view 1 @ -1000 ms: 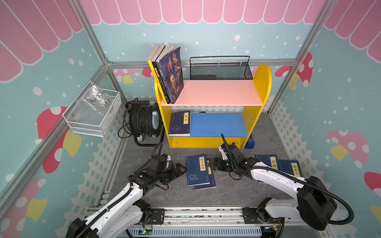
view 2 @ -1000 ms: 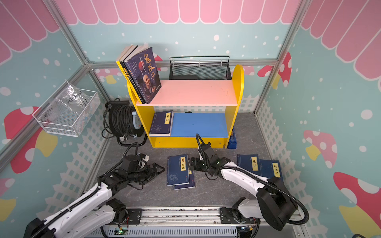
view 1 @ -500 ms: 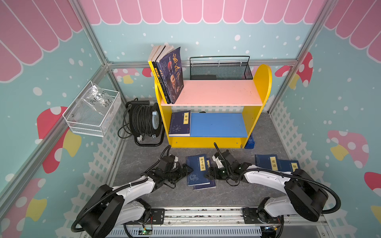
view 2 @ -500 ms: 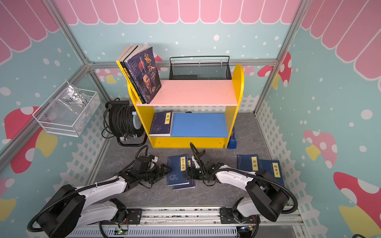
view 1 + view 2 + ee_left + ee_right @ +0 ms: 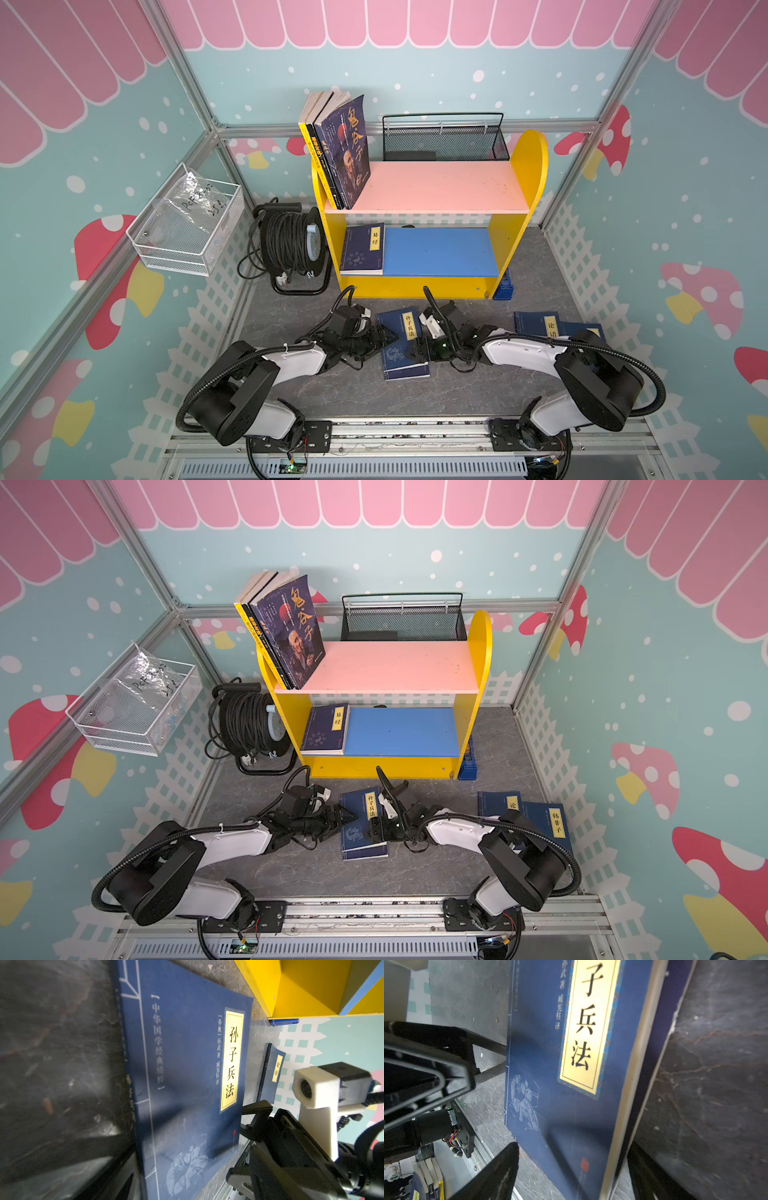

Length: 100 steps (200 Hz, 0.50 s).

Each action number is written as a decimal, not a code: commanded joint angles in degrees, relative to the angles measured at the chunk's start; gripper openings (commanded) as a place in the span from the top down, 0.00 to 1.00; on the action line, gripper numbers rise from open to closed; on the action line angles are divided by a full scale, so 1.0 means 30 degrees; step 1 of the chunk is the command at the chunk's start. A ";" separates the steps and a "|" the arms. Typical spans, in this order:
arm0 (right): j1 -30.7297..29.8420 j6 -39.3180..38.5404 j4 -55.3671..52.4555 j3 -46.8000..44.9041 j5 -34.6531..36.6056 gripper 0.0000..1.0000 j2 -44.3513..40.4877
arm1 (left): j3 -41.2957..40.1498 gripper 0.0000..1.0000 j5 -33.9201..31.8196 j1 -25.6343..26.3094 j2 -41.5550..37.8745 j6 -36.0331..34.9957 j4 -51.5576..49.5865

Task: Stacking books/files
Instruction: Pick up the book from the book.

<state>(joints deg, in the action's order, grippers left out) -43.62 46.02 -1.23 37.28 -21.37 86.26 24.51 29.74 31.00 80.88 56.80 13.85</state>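
Two thin navy books lie stacked on the floor, the top one (image 5: 401, 347) (image 5: 361, 825) (image 5: 187, 1076) (image 5: 550, 1064) with a yellow label. My left gripper (image 5: 385, 335) (image 5: 348, 816) is open, its fingertips (image 5: 492, 1072) at the spine edge. My right gripper (image 5: 419, 350) (image 5: 376, 828) (image 5: 571, 1167) is open, straddling the top book's opposite edge near a corner. Two more navy books (image 5: 540, 326) (image 5: 550, 820) lie on the floor at the right. Another navy book (image 5: 363, 249) lies on the blue lower shelf. A purple book (image 5: 347, 149) stands with others on the pink upper shelf.
The yellow bookshelf (image 5: 415, 286) stands just behind the stack. A black cable reel (image 5: 291, 245) sits to its left, with a white wire basket (image 5: 187, 224) on the left wall. A black mesh basket (image 5: 444, 139) sits behind the upper shelf. A blue box (image 5: 505, 286) lies beside the shelf's right foot.
Both grippers have moved inward from either side to the stacked books' edges. The left jaws have narrowed somewhat. The stacked books have shifted slightly, the lower one now more squarely under the top one.
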 commanded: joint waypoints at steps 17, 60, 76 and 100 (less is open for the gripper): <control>-0.0226 -0.0720 0.0089 0.0603 -0.0639 0.17 0.0908 | 0.0384 0.20 -0.0126 0.0171 -0.1733 0.0264 -0.0609; -0.0227 -0.0779 0.0089 0.0753 -0.0847 0.17 0.1130 | 0.0954 0.22 -0.0653 0.0179 -0.3265 0.0298 -0.2154; -0.0227 -0.0751 0.0089 0.0706 -0.0919 0.17 0.1163 | 0.1072 0.24 -0.0880 0.0176 -0.3706 0.0115 -0.2697; -0.0227 -0.0721 0.0119 0.0642 -0.0942 0.17 0.1141 | 0.1014 0.27 -0.1110 0.0183 -0.3911 0.0081 -0.2902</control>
<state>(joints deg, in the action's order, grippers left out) -43.68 44.53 -0.32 38.98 -23.53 88.60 26.41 28.03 31.22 70.11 57.01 7.16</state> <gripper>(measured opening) 0.829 0.743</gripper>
